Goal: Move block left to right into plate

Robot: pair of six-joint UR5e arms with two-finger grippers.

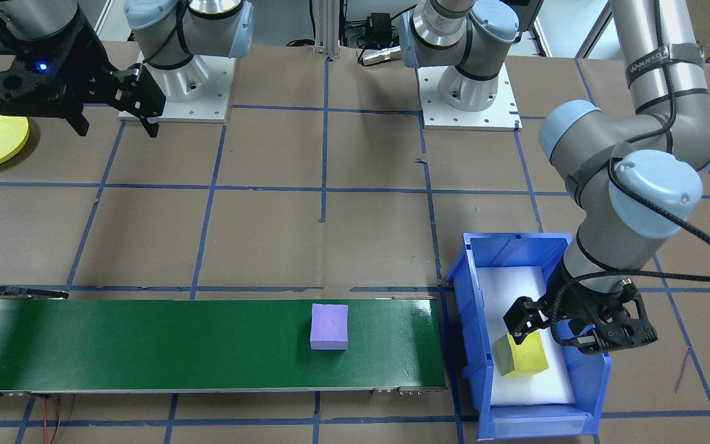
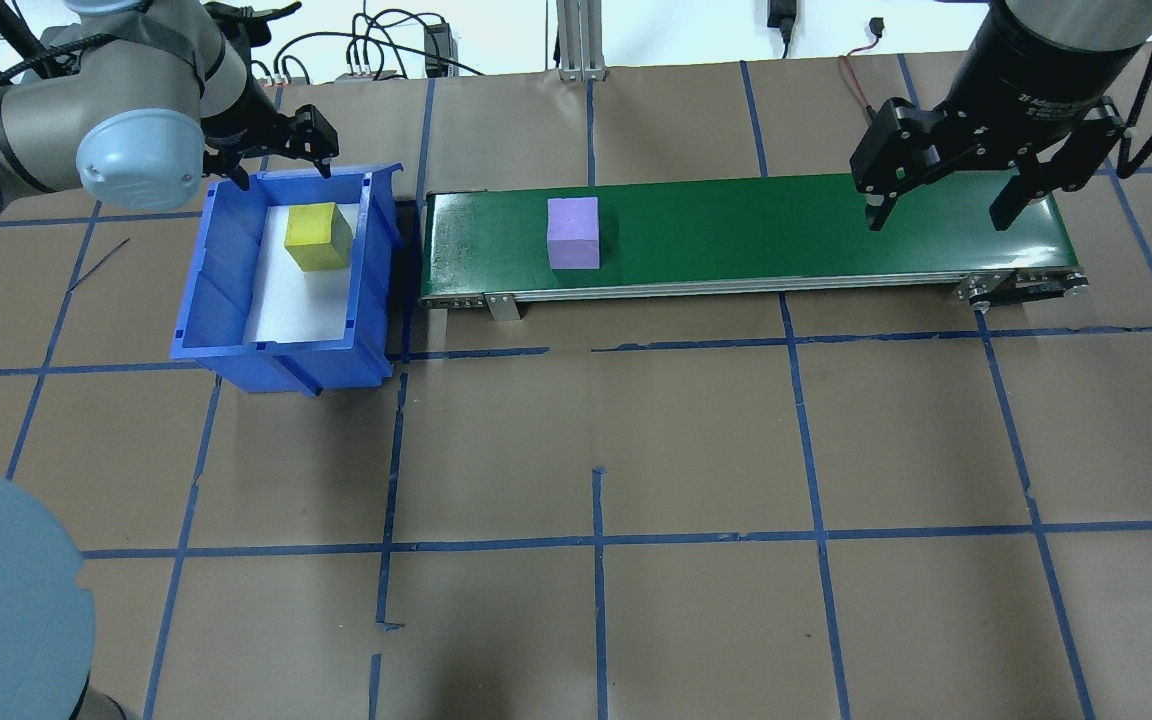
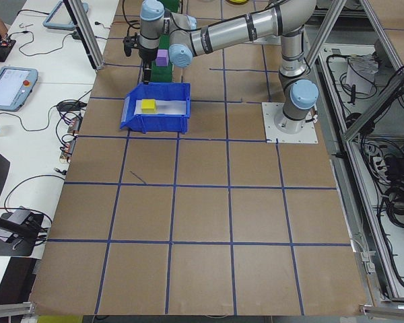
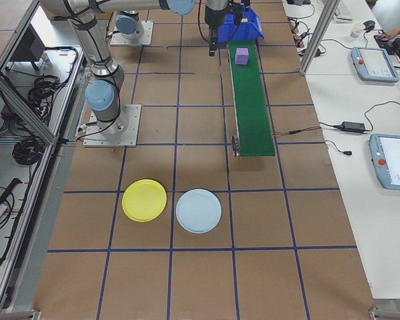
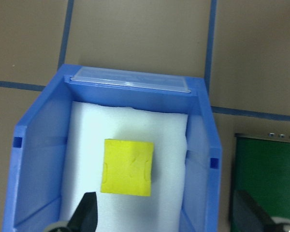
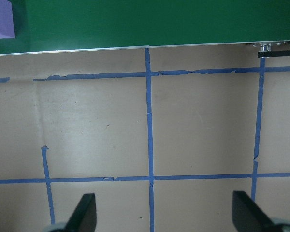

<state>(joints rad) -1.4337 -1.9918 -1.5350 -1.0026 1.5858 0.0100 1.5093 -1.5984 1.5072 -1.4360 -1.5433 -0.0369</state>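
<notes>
Left gripper [image 2: 276,150] spread above yellow block [image 2: 317,237] in bin [image 2: 276,355], poised to pick; right gripper [image 2: 941,195] spread, waiting over belt [image 2: 736,235] for your purple block [image 2: 573,232].

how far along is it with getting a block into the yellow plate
Early. Done: a purple block lies on the green conveyor, near the blue bin. In hand: nothing; the left gripper hangs open over the yellow block in the bin, and the right gripper waits open by the conveyor's other end. Left: both blocks still must reach the plate, which holds none.
</notes>
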